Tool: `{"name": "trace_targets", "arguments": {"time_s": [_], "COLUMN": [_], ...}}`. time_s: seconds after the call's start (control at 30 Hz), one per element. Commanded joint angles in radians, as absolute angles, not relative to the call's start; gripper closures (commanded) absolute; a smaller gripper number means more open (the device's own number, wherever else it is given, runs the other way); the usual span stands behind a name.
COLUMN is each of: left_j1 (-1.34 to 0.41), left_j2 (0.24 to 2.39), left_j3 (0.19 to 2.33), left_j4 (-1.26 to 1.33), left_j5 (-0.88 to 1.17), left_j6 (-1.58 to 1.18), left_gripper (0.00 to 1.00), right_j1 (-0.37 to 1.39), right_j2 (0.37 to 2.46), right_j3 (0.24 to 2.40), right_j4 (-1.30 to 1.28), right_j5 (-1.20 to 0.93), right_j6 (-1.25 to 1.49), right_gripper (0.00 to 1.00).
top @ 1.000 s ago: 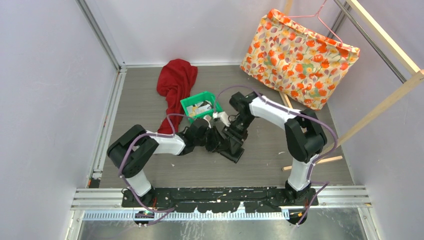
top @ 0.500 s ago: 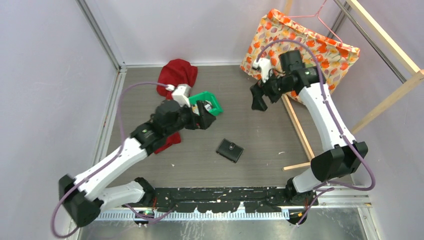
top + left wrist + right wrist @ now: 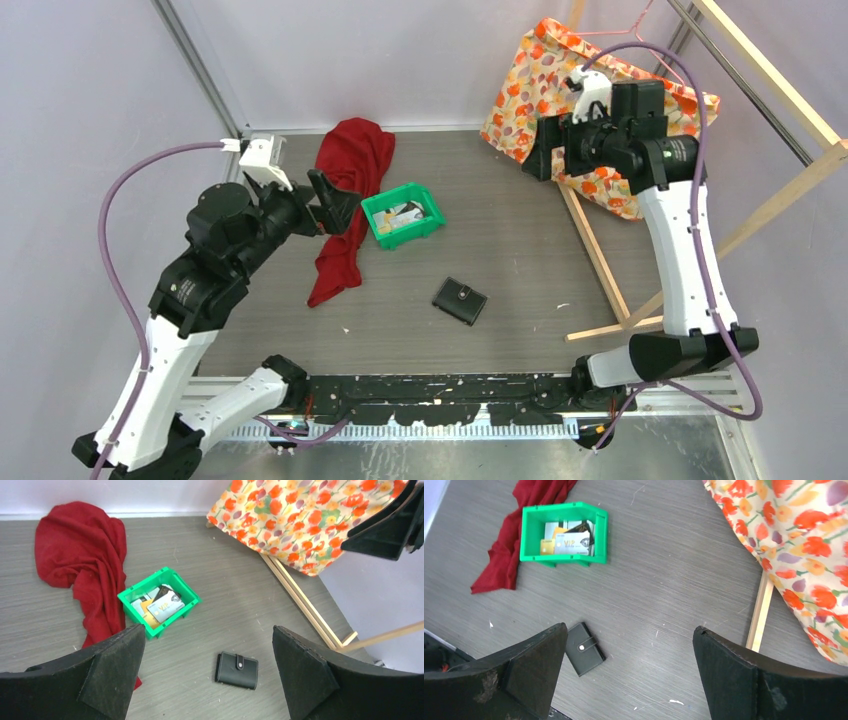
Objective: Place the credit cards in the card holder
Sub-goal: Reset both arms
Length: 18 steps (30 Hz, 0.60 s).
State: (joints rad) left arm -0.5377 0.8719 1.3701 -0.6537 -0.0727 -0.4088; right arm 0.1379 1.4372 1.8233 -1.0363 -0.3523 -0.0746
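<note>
A floral bag (image 3: 600, 110) was propped at the far right of the table (image 3: 520, 270), and a red cloth (image 3: 345, 190) was spread at the far left. The left claw (image 3: 208, 630) and right claw (image 3: 630, 629) were poised high, jaws spread fully, nothing gripped or touched. A green bin (image 3: 555, 558) was set just beside the cloth. The holder (image 3: 236, 670) was laid shut nearer the arms, apart from the bin. The cards (image 3: 161, 605) were piled in the bin.

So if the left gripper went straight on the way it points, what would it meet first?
Most likely the floral bag: the open left gripper aims high over the green bin, toward the far right. Depth is unclear.
</note>
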Motion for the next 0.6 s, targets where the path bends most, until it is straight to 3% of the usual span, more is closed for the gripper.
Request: {"name": "trace_targets", "arguments": {"time_s": [0.0, 0.57], "left_j1": [-0.532, -0.532], "left_j2": [0.898, 0.816], "left_j3": [1.417, 1.257], "left_j4": [-0.762, -0.616], "left_j5": [-0.016, 0.125], "left_j6": [-0.393, -0.51], "left_gripper": [0.0, 0.0], "right_j1": [0.108, 0.066], "right_j2": [1.365, 1.369], "right_j3": [1.857, 1.771], "right_j4": [-1.007, -1.037], "right_j5": [-0.339, -0.529], "right_j6": [0.006, -0.047], "right_gripper": [0.0, 0.0]}}
